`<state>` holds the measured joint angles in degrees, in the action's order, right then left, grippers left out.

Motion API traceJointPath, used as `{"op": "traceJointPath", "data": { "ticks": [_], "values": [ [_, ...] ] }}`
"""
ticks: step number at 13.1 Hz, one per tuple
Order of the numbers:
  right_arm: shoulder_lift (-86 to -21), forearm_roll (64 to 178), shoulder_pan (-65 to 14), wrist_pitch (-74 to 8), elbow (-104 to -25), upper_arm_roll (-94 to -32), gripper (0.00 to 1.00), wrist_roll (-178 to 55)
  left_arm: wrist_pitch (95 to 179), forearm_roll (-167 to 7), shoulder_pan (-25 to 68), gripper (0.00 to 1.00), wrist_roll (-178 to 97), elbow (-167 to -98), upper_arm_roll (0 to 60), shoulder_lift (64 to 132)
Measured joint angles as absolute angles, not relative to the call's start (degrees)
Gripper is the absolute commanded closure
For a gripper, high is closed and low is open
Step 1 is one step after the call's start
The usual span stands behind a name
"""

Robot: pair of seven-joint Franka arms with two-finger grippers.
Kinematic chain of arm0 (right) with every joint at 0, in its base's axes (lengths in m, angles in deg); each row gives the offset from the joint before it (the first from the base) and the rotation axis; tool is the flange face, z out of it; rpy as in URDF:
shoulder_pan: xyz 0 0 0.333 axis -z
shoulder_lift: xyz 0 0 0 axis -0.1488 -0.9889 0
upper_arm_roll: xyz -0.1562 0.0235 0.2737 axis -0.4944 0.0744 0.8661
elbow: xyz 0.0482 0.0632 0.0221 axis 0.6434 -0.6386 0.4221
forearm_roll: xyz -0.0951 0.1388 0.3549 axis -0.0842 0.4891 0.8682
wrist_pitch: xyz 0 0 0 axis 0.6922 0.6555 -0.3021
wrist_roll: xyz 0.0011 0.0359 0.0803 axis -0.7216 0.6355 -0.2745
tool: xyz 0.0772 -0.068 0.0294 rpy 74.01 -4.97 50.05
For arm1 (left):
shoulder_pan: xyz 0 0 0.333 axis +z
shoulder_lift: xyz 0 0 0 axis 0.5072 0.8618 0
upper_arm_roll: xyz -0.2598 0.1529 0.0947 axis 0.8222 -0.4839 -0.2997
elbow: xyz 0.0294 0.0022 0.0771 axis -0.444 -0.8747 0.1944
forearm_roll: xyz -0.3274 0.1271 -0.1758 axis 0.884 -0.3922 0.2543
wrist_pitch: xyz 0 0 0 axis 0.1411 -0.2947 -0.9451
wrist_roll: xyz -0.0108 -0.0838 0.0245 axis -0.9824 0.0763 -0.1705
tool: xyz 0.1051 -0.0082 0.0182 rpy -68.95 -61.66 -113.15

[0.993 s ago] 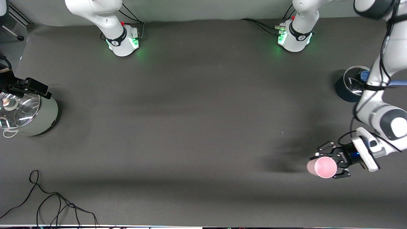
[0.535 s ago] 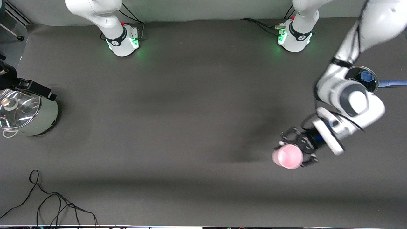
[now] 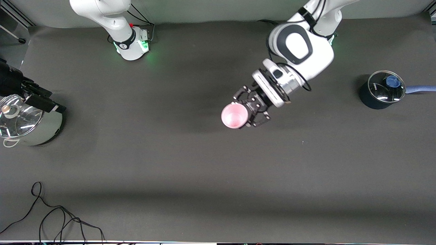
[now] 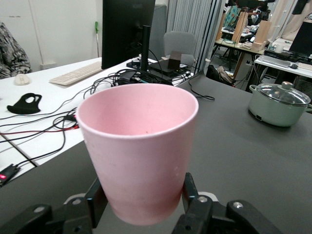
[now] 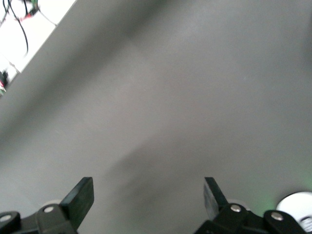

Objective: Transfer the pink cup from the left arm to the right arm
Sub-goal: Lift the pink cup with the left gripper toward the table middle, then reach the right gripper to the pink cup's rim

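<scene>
My left gripper (image 3: 246,114) is shut on the pink cup (image 3: 234,115) and holds it upright in the air over the middle of the table. In the left wrist view the cup (image 4: 139,146) fills the middle, and both fingers of the left gripper (image 4: 141,200) press its lower wall. My right gripper (image 3: 46,102) is open and empty. It hangs at the right arm's end of the table, over the edge of a pale green pot (image 3: 37,131). The right wrist view shows the open right gripper (image 5: 148,195) over bare grey table.
The pale green pot has a glass lid (image 3: 17,117) and also shows in the left wrist view (image 4: 280,105). A dark blue saucepan (image 3: 376,97) with a glass lid stands at the left arm's end. A black cable (image 3: 51,217) lies near the front camera's edge.
My left arm has swung the pink cup from the left arm's end to over the table's middle. My right gripper has shifted a little over the pot.
</scene>
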<state>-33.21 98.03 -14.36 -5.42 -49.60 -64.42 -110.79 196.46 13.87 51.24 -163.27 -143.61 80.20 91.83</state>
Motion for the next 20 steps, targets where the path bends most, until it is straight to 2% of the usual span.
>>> {"op": "traceJointPath", "data": {
  "ticks": [5,8,13,16,20],
  "values": [
    [-33.44,101.95,-18.07,-10.06,-48.32,-63.92,0.01,-130.80,198.80,13.87,47.84,0.67,-161.66,-142.31,80.72,91.82],
    [-34.62,102.16,-23.95,-11.60,-46.46,-63.81,0.01,-139.94,200.66,13.87,47.67,0.66,-161.55,-142.06,82.12,91.81],
    [-41.97,102.17,-36.16,-12.67,-39.31,-63.67,0.01,-159.07,201.88,13.87,47.54,0.66,-160.16,-141.82,82.27,91.81],
    [-46.90,102.17,-39.20,-13.31,-34.40,-63.66,0.02,-165.16,202.00,13.87,47.54,0.67,-159.87,-141.82,82.27,91.81],
    [-48.63,102.17,-43.73,-13.26,-32.59,-63.63,0.01,-167.48,202.20,13.87,47.55,0.67,-159.73,-141.82,82.21,91.83]
  ]
}}
